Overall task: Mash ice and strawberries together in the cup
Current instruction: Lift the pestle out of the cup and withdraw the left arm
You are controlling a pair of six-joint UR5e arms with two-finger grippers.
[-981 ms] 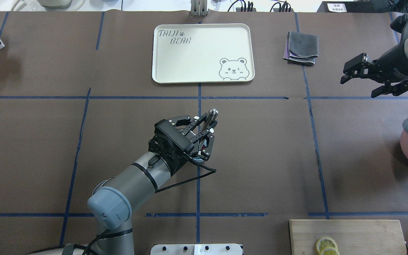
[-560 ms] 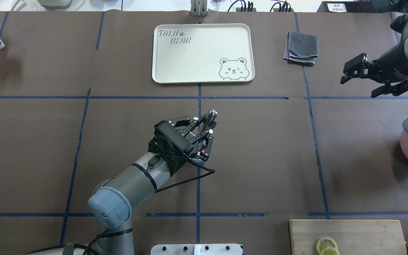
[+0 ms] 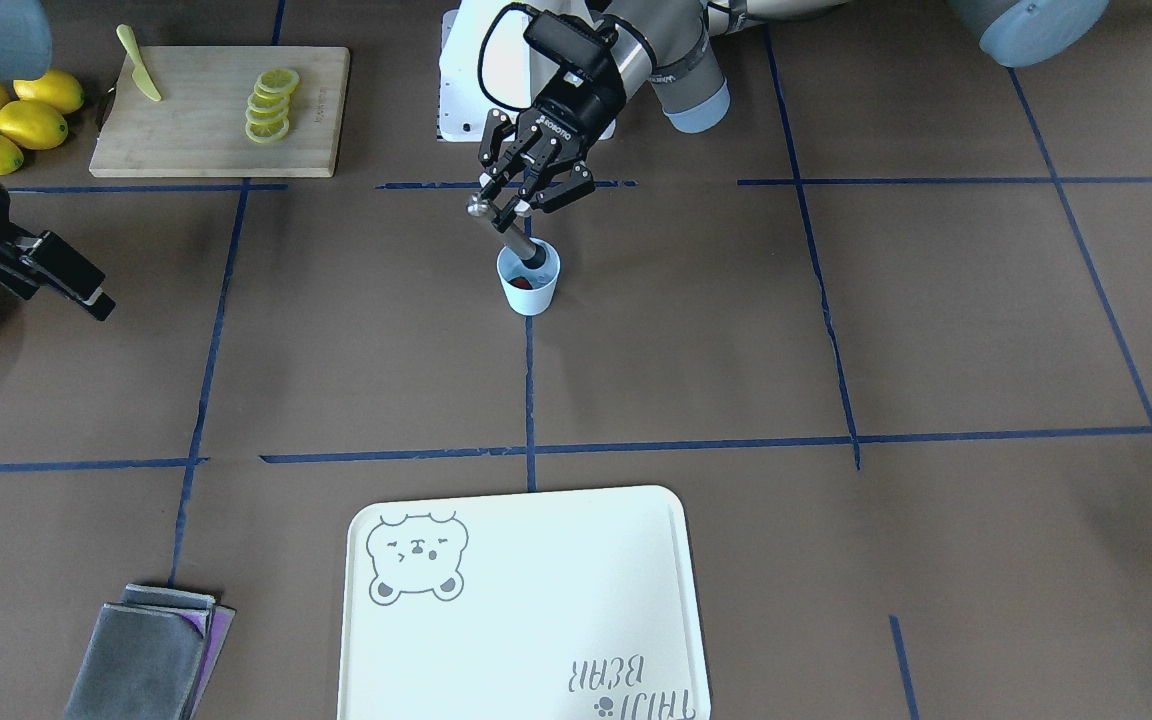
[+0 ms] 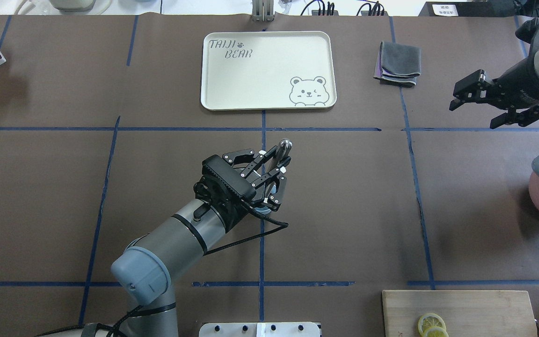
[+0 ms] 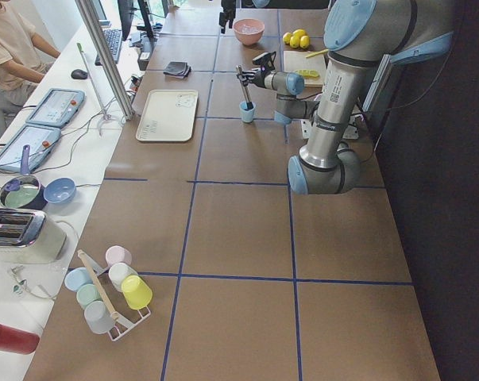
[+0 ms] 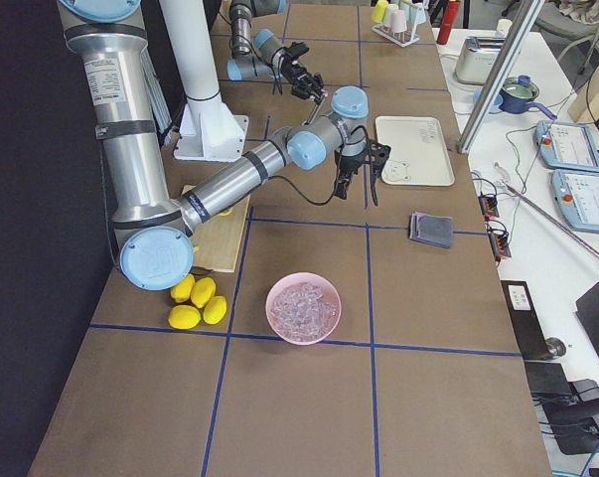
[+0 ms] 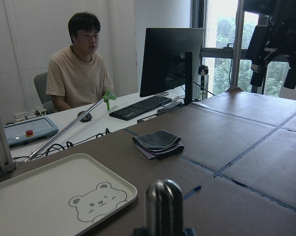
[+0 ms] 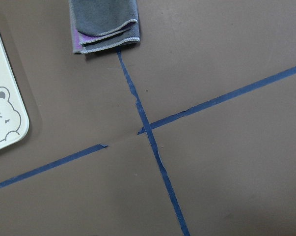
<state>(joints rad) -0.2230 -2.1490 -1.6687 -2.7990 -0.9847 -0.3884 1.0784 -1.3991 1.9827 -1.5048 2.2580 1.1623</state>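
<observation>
1. Front view: the left gripper (image 3: 519, 203) has its fingers clamped on a metal muddler (image 3: 508, 235). The muddler leans, with its lower end inside the cup (image 3: 530, 292). The cup stands upright on a blue tape line, on the robot's side of the table's middle. A red strawberry (image 3: 524, 284) shows in it beside the muddler's tip. Whether there is ice in the cup, I cannot tell.
2. Overhead: the left gripper covers nearly all of the cup, and the muddler's rounded top juts past the fingers. The right gripper (image 4: 474, 115) hangs at the right edge with its fingers spread wide, holding nothing, near the cloth (image 4: 398, 63). The tray (image 4: 269, 70) lies beyond the cup.
3. Left side: the cup stands near the tray, and the muddler rises slanted from it.
4. Right side: the pink bowl (image 6: 272, 316) holds ice (image 6: 304, 303), far from the left gripper. Lemons (image 6: 195, 303) lie beside the bowl.
5. Left wrist: the muddler's top fills the bottom middle. The tray and cloth lie beyond it, and a person (image 7: 79, 69) sits at a desk.
6. Right wrist: the cloth, the tray's corner and crossed tape lines show on the table.
</observation>
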